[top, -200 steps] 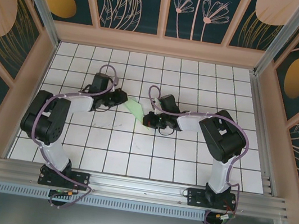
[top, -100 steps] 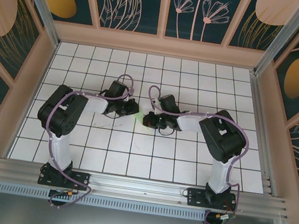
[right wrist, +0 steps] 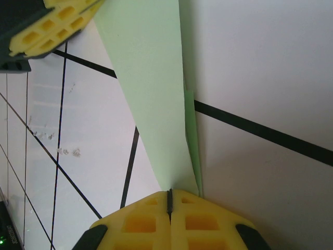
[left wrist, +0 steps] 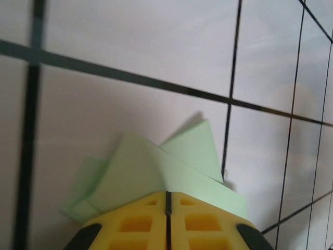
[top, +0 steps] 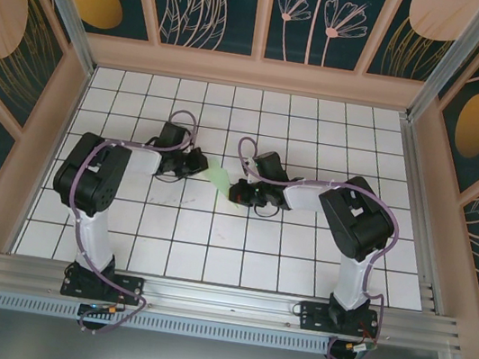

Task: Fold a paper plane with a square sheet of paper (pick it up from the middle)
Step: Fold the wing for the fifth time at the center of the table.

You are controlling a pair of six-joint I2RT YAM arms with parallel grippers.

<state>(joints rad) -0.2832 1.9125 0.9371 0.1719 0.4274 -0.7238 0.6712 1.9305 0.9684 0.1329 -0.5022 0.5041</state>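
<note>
"Two grippers, both pinched tight on paper. The left gripper has its yellow jaws closed flat together over a layered edge of the paper plane. The right gripper is closed the same way on the narrow end of it."

"So the piece hangs between them?"

"It spans from one to the other, near the middle of the table. I cannot tell whether it is lifted clear of the surface or rests on it. From above it is a slim pale-green sliver between the two grippers."

"How much of the folding is done?"

"A good deal, I judge. It is no flat square. The left wrist view shows several overlapping flaps with sharp creases, and the right wrist view shows a long tapering strip with a second layer peeking out along one edge."

"And what is left?"

"Hard to say exactly — the wings are not spread, and the layers look uneven. I'd guess a last crease or a pressing-flat, then a release onto the table."
</note>
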